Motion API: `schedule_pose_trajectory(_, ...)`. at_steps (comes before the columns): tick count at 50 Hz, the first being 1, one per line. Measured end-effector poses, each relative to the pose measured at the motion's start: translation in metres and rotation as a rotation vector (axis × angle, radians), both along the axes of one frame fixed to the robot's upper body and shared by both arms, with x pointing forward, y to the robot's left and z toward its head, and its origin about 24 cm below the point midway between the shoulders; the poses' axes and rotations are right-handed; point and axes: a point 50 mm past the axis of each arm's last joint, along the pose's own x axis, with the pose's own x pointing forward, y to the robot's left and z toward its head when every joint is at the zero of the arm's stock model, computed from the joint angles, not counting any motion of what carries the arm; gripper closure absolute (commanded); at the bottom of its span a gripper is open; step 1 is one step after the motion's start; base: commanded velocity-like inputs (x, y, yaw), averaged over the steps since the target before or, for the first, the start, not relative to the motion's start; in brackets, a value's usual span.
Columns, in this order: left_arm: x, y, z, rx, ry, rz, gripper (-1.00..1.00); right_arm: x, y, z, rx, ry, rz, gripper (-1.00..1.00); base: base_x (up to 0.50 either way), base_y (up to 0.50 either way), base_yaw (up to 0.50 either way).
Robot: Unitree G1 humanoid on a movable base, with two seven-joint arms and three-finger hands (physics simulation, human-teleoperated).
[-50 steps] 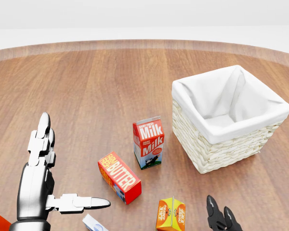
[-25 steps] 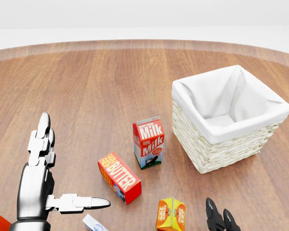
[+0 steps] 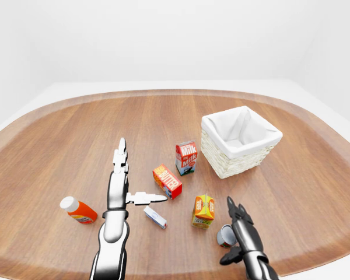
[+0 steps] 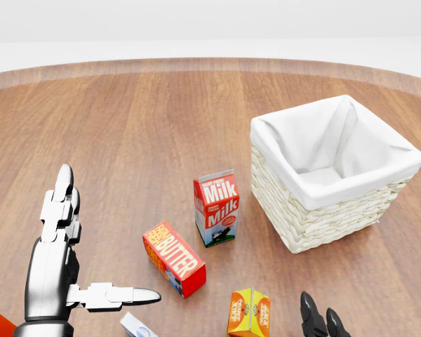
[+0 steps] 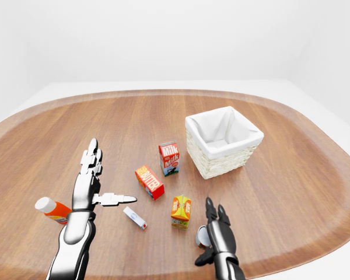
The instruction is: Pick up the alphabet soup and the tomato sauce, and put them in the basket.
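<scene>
Alphabet soup or tomato sauce, I cannot tell which, is the small can (image 3: 224, 235) lying on the wooden worktop (image 3: 58, 146), well below the white-lined basket (image 3: 239, 141) in the left-eye view and just right of the orange carton (image 3: 203, 210). Right hand (image 3: 240, 224) hangs just beside this can, fingers (image 3: 230, 205) spread, not closed on it. Left hand (image 3: 121, 185) hovers left of the butter box (image 3: 167, 181), fingers apart. Milk carton (image 3: 186, 157) stands just left of the basket.

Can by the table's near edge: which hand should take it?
Right. The right hand sits open beside the can, almost touching. The left hand hovers open well to the view's left, past the orange carton.
</scene>
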Motion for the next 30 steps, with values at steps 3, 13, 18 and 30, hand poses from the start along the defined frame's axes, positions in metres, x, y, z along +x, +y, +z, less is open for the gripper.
schedule_pose_trajectory(3, 0.0000, 0.0000, 0.0000, 0.000, 0.000, 0.000, -1.00, -0.0003, 0.0000, -0.0007, -0.002, 0.002, 0.001, 0.83, 0.00, 0.00, 0.00)
schedule_pose_trajectory(13, 0.0000, 0.0000, 0.0000, 0.000, 0.000, 0.000, -1.00, -0.0025, 0.0013, -0.0031, -0.001, 0.020, 0.011, 1.00, 0.00, 0.00, 0.00)
schedule_pose_trajectory(18, 0.0000, 0.0000, 0.0000, 0.000, 0.000, 0.000, -1.00, -0.0031, 0.0021, -0.0038, 0.009, 0.046, 0.028, 1.00, 0.00, 0.00, 0.00)
schedule_pose_trajectory(30, 0.0000, 0.0000, 0.0000, 0.000, 0.000, 0.000, -1.00, -0.0028, 0.0011, 0.0048, 0.037, 0.011, 0.010, 1.00, 0.00, 0.00, 0.00)
